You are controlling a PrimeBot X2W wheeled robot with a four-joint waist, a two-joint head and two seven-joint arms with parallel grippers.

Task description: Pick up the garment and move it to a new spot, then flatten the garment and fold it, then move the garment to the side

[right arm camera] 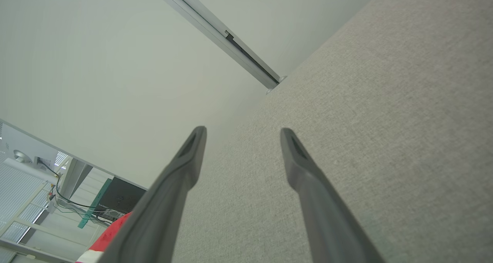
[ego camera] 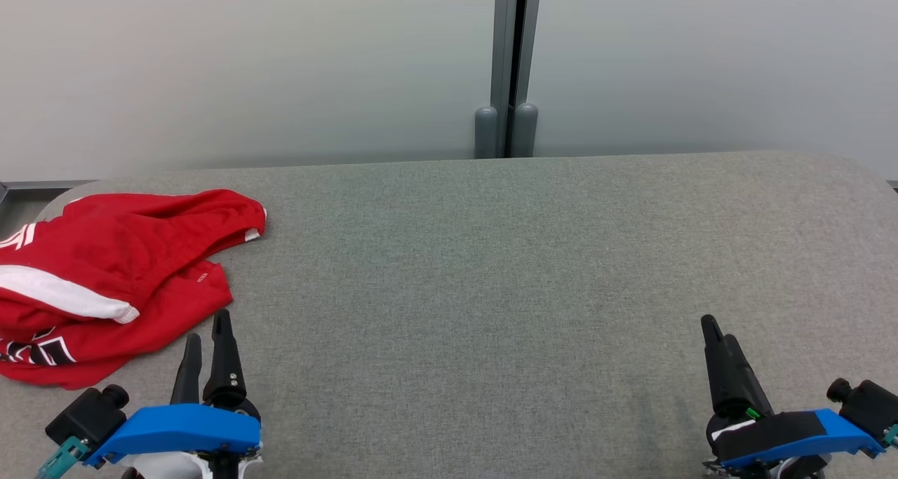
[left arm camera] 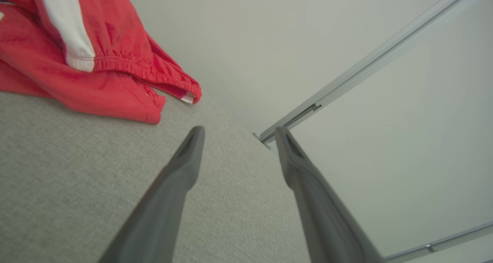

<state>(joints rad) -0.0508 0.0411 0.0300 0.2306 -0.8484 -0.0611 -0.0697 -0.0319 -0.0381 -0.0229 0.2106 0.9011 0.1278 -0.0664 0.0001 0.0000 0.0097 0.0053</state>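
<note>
Though crumpled — garment [ego camera: 140, 254], elastic hem [left arm camera: 146, 72] wrist-side.

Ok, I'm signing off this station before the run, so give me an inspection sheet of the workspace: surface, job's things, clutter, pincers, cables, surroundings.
Surface: grey fabric-covered table, no stains seen.
Job's things: crumpled red garment with white stripes, bunched at the table's left end, unfolded, not held.
Clutter: nothing seen.
Pincers: left pincer open, close beside the garment, not touching; right pincer open over the table's right part, holding nothing.
Cables: dark cables off the table, in the room beyond.
Surroundings: pale wall panels and a grey post behind the table.
</note>
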